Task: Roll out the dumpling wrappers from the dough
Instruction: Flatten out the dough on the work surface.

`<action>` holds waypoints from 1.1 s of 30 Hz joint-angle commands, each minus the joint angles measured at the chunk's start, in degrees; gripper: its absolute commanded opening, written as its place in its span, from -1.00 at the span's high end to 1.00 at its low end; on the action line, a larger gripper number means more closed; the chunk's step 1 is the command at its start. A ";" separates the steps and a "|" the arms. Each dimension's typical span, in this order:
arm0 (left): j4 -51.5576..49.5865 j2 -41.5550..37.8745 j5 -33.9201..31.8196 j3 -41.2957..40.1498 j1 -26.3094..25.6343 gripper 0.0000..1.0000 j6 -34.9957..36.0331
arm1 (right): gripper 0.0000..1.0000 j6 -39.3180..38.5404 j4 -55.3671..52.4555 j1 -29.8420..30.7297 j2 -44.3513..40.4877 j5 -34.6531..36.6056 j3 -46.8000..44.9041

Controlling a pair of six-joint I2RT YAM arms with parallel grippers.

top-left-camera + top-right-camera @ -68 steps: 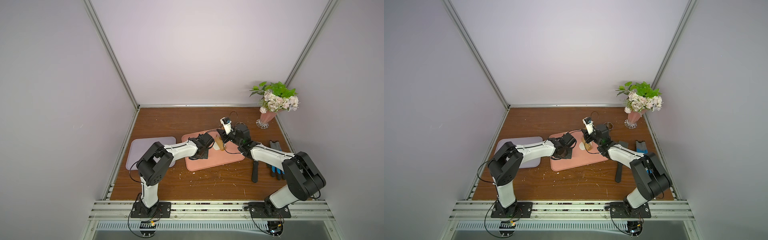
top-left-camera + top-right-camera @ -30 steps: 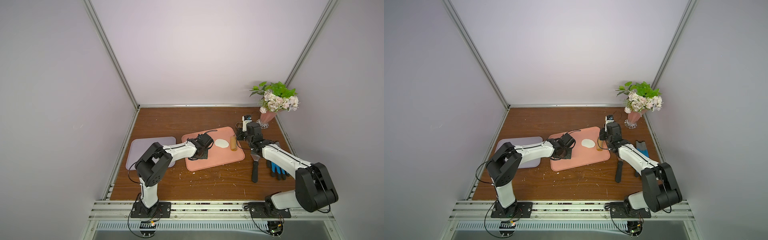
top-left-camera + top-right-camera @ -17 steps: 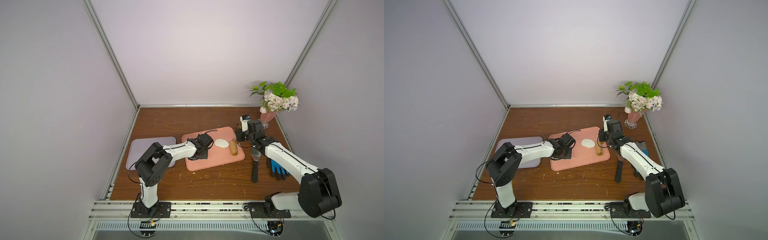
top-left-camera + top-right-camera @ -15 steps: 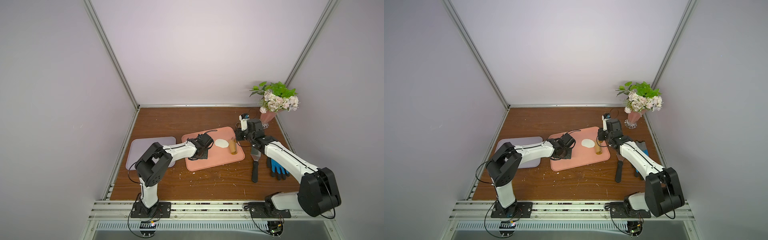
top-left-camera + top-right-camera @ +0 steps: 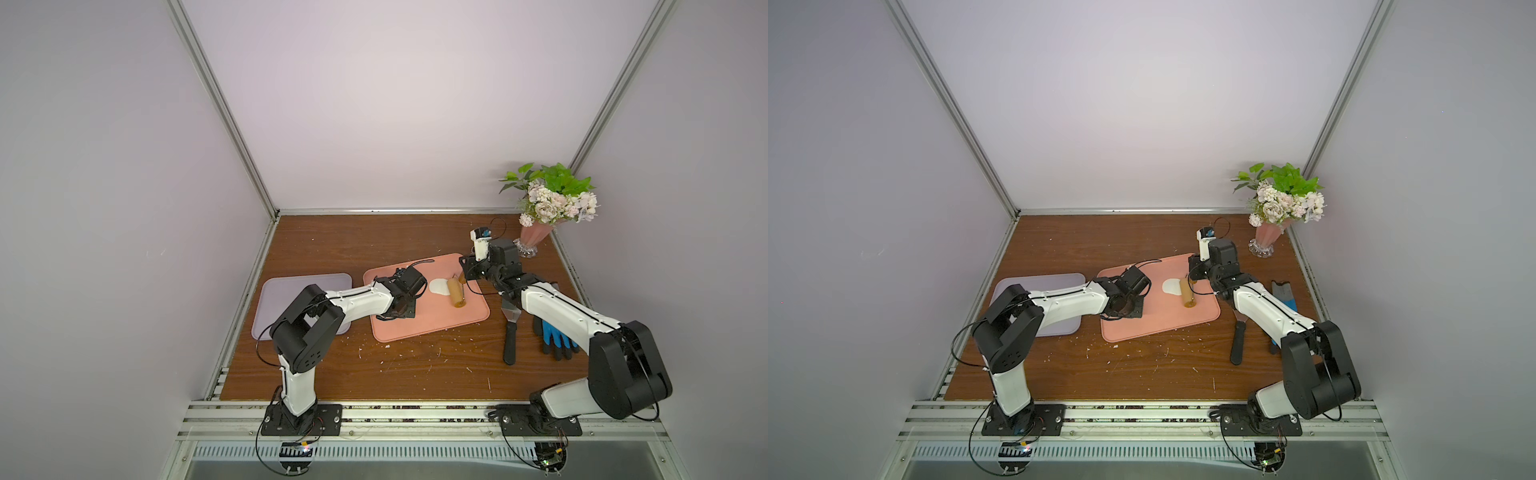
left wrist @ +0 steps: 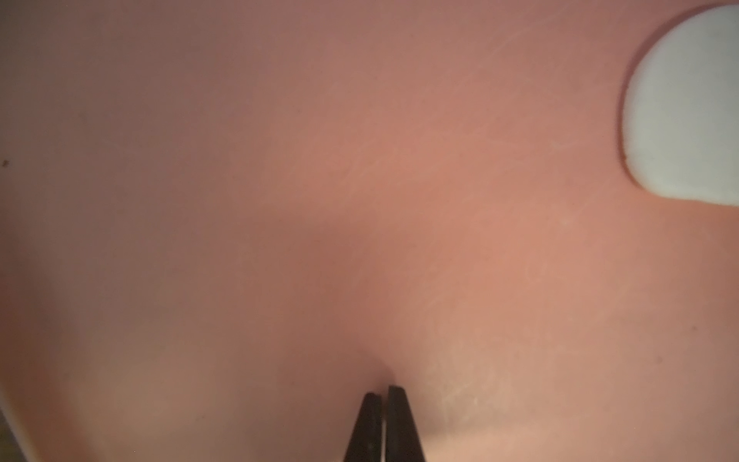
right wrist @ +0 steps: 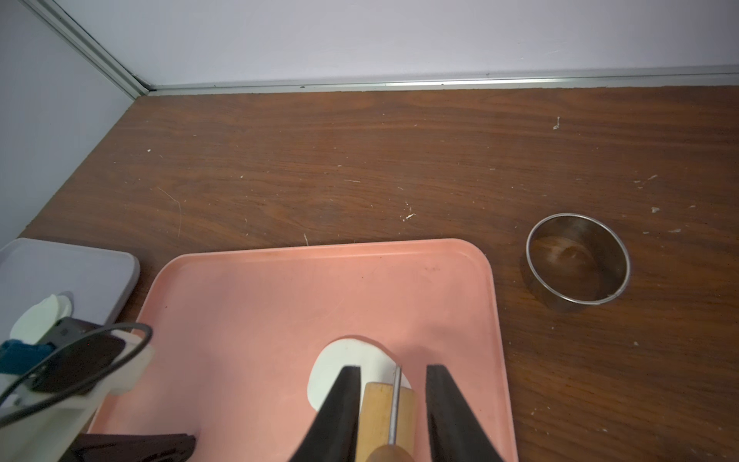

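Note:
The dough [image 5: 436,286] [image 5: 1169,285] is a thin white oval sheet on the pink mat [image 5: 428,322]. A tan wooden roller [image 5: 456,292] [image 5: 1187,293] lies across the sheet's right edge. My right gripper [image 5: 462,276] [image 7: 394,368] is shut on the roller's [image 7: 384,416] handle end, with the dough [image 7: 340,362] just past its fingertips. My left gripper [image 6: 384,390] is shut and empty, its tips pressing on the mat [image 6: 280,200] left of the dough [image 6: 688,108]. Round white dumpling wrappers [image 7: 38,322] lie stacked on the lilac tray [image 7: 60,268], partly hidden by my left wrist.
A steel ring cutter [image 7: 578,264] stands on the wooden table beyond the mat's far right corner. A black-handled scraper [image 5: 510,332] and a blue glove [image 5: 555,338] lie right of the mat. A vase of flowers [image 5: 536,239] occupies the back right corner. Dough crumbs dot the table.
My right gripper drew the roller off the dough to the mat's right side, then came back left until the roller reached the dough's right edge. The left arm has stayed put.

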 commanded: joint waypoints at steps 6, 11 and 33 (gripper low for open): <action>-7.27 3.94 0.42 -2.43 0.99 1.00 0.04 | 1.00 2.84 8.28 3.66 2.87 -2.03 -8.63; -7.30 3.85 0.30 -2.36 0.99 1.00 -0.11 | 1.00 4.12 9.67 9.37 2.36 -0.54 -11.39; -7.22 0.32 -0.55 -5.79 1.81 1.00 -1.17 | 1.00 -5.37 -2.52 3.82 2.25 -1.10 10.19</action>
